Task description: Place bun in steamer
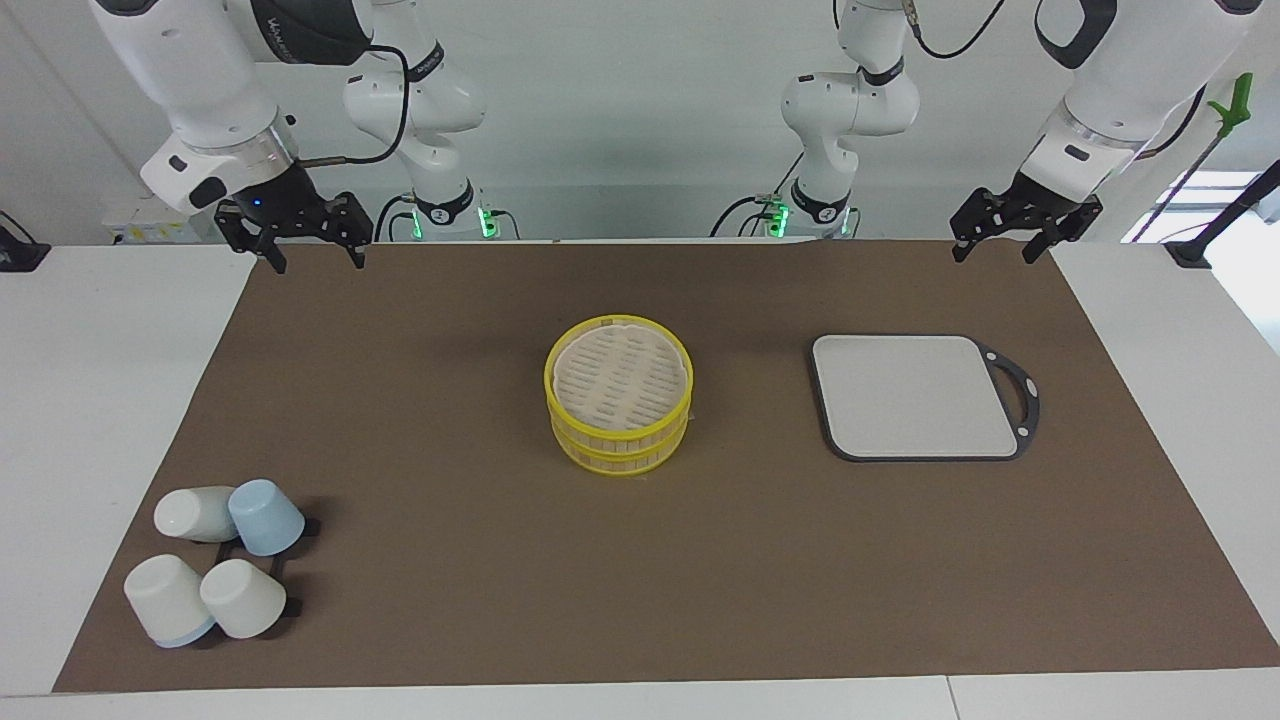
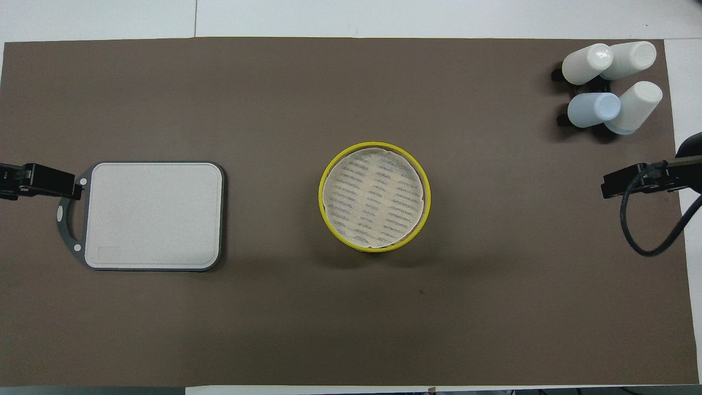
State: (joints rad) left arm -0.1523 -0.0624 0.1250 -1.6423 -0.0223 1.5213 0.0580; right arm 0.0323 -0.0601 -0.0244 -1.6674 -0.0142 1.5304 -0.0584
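The steamer sits mid-tabletop with its slatted top on, while the left claw and right claw hang spread, waiting.

We are looking at a robotics lab rather than a kitchen or a home. Two white robot arms, the right arm and the left arm, are standing on bases with green indicator lights glowing at the edge of a white counter, with black cables trailing from them. A plain brown mat is covering the counter's working area, and the walls are showing bare white. The few household props are sitting staged and well apart on the mat: a yellow-rimmed steamer, a grey board and a cluster of white and pale-blue cups.
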